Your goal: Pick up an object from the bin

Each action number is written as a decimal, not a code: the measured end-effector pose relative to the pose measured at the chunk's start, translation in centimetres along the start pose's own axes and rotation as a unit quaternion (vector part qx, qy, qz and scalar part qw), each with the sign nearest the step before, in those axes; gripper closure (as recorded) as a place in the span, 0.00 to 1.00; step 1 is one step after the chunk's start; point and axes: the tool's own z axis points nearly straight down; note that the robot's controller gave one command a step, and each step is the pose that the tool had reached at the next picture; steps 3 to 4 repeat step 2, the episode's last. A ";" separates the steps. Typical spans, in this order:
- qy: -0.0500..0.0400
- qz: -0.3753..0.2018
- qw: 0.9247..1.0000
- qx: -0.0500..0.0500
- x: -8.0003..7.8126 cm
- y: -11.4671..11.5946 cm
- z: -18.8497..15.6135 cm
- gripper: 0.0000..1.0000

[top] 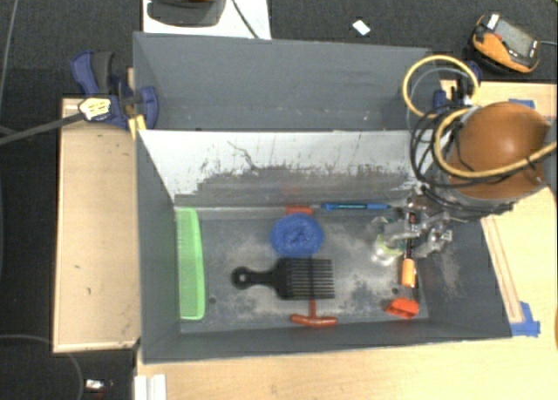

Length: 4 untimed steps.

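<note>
**Grey bin: gripper hanging low at the right**

Metal gripper (418, 234) is hovering close over the right side of the bin (261, 102), just beside a small pale thing (384, 248) lying on the floor. Whether it is gripping anything, or how wide it is standing, I cannot tell. An orange stick (407, 273) is lying nearby.

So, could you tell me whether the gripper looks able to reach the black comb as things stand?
Probably yes: the black comb lies flat with nothing on top, and the bin floor between it and the gripper looks bare but for a small pale thing.
</note>
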 end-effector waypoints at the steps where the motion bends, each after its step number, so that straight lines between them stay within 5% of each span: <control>1: 0.003 0.000 1.000 -0.006 0.2 0.3 -3.2 1.00; 2: 0.004 0.002 1.000 -0.003 0.2 0.0 -7.9 1.00; 4: 0.004 0.002 1.000 -0.003 0.2 0.0 -7.9 1.00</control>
